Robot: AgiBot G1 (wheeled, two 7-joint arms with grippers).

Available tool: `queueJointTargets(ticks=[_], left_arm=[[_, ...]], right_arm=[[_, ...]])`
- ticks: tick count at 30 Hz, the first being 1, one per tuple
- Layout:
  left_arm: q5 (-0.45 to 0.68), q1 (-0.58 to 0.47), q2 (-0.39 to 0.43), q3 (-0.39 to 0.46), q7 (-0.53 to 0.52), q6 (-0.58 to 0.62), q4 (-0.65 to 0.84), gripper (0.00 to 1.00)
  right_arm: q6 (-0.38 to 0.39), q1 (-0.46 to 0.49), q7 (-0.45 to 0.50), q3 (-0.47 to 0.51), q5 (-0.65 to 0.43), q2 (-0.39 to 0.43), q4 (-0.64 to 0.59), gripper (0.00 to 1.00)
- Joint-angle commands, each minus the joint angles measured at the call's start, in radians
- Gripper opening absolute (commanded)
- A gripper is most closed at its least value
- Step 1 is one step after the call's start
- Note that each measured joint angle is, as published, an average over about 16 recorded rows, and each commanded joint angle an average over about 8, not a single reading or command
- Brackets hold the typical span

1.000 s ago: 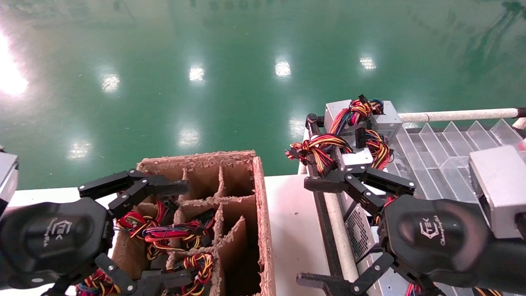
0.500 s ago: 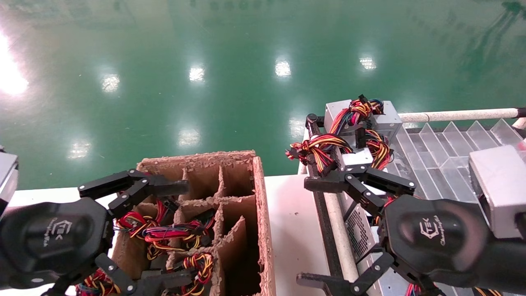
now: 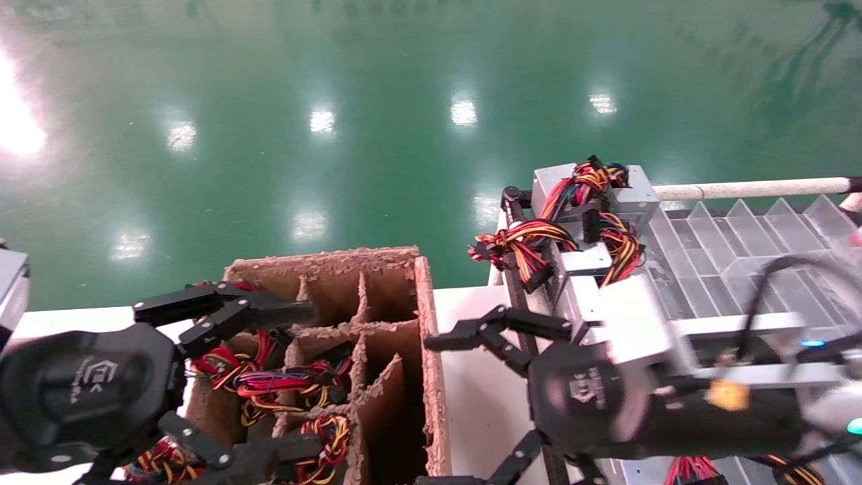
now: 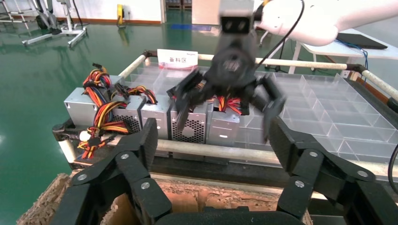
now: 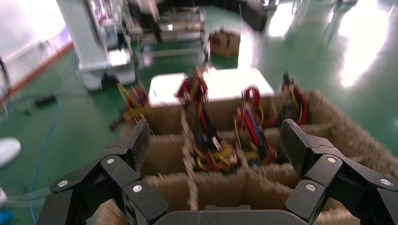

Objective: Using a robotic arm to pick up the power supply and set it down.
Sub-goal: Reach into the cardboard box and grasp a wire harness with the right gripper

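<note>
Power supply point(image 3: 579, 266) sits on the tray rack point(image 3: 727, 256) just beyond my right tool point(image 3: 448, 411), which gapes wide, holding nothing, over the white counter point(image 3: 481, 364) beside the cardboard box point(image 3: 404, 323). My left tool point(image 3: 269, 380) hangs spread and empty above that box's wire-filled cells.

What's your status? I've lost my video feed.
Right gripper open, empty, facing cardboard box. Left gripper open over box. Power supplies on rack, untouched. Nothing blocking.
</note>
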Motion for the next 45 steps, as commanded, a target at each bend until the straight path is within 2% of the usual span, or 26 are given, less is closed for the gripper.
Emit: queueJointTargets(ticks=[1, 15, 36, 37, 44, 45], left_arm=[[0.000, 0.000, 0.000, 0.000, 0.000, 0.000, 0.000, 0.00], [0.000, 0.000, 0.000, 0.000, 0.000, 0.000, 0.000, 0.00], [0.000, 0.000, 0.000, 0.000, 0.000, 0.000, 0.000, 0.00], [0.000, 0.000, 0.000, 0.000, 0.000, 0.000, 0.000, 0.00], [0.000, 0.000, 0.000, 0.000, 0.000, 0.000, 0.000, 0.00], [0.000, 0.000, 0.000, 0.000, 0.000, 0.000, 0.000, 0.00]], right_arm=[[-0.009, 0.028, -0.032, -0.037, -0.036, -0.034, -0.043, 1.00], [-0.002, 0.161, -0.282, -0.229, -0.098, -0.244, -0.394, 1.00], [0.009, 0.242, -0.473, -0.335, -0.136, -0.444, -0.710, 1.00], [0.010, 0.245, -0.480, -0.338, -0.138, -0.450, -0.722, 0.92], [0.012, 0.261, -0.525, -0.362, -0.155, -0.488, -0.794, 0.04], [0.012, 0.263, -0.529, -0.366, -0.158, -0.493, -0.802, 0.00]])
